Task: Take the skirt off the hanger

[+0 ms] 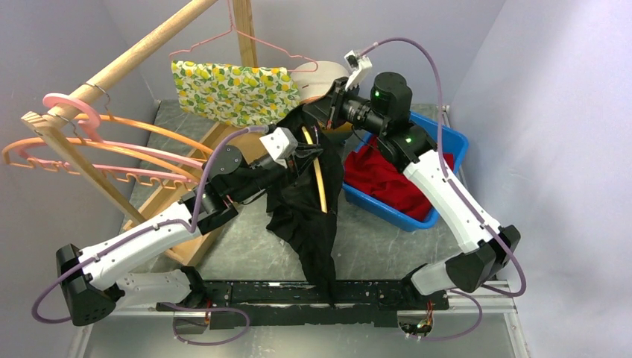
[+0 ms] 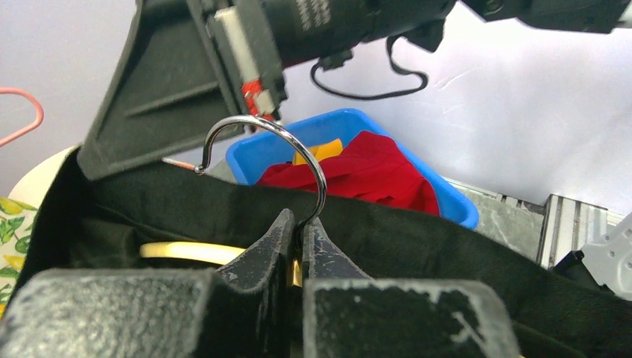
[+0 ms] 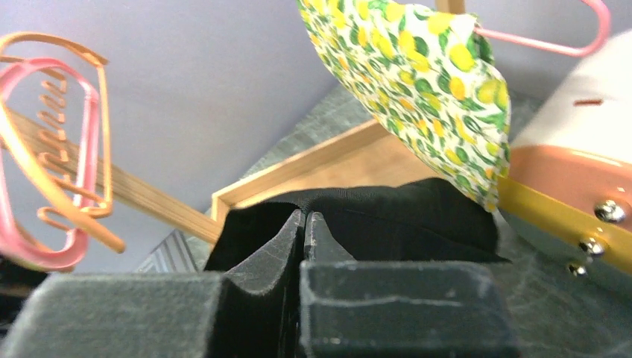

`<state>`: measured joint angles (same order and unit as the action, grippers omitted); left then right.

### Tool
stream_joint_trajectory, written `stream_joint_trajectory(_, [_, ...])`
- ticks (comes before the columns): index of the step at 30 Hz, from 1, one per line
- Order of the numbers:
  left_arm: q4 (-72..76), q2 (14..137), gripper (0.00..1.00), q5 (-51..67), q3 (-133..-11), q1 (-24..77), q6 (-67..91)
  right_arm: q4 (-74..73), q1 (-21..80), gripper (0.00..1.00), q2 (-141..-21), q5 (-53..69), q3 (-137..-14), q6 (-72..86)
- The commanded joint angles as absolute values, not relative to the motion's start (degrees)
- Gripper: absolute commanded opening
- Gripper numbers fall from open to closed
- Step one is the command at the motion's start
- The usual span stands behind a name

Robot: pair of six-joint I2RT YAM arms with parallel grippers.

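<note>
The black skirt (image 1: 305, 224) trails from the near table edge up between my arms, long axis running away from me along the wooden hanger (image 1: 320, 179). My left gripper (image 2: 302, 237) is clamped on the hanger's metal hook (image 2: 298, 149) (at its neck, above the waistband); beyond it my right gripper (image 3: 306, 218) is closed, pinching the skirt's top fold.
</note>
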<state>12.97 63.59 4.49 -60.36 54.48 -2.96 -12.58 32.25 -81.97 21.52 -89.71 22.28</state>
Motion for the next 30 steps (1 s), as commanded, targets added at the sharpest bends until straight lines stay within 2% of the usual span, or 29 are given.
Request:
stream_joint_trajectory(1, [15.25,63.92,0.07,-0.11,-63.48,54.68,-0.43,-7.88,32.23,0.0,-78.25,25.77,-92.77,24.36])
stream_joint_trajectory(7, [12.85,64.26,0.07,-17.58,-65.07,54.62,1.8,-6.47,33.09,0.0,-71.47,28.59,-85.79,29.05])
stream_joint_trajectory(13, [15.51,63.44,0.07,-14.94,-65.07,54.63,1.13,-5.45,33.48,0.0,-67.06,28.56,-75.32,33.96])
stream_joint_trajectory(19, [15.13,65.43,0.07,-17.64,-67.49,54.66,1.73,-11.52,33.49,0.0,-67.1,25.95,-80.29,30.18])
stream_joint_trajectory(21, [14.84,65.64,0.07,-19.44,-68.46,54.68,1.69,-13.94,33.5,0.13,-66.58,24.24,-82.05,27.59])
stream_joint_trajectory(27, [14.93,66.49,0.07,-23.21,-70.09,54.66,0.8,-29.08,33.5,0.65,-63.59,14.33,-88.72,17.12])
stream_joint_trajectory(30, [15.41,67.03,0.07,-25.71,-70.65,54.69,0.73,-35.57,33.49,0.83,-59.69,13.22,-87.6,12.37])
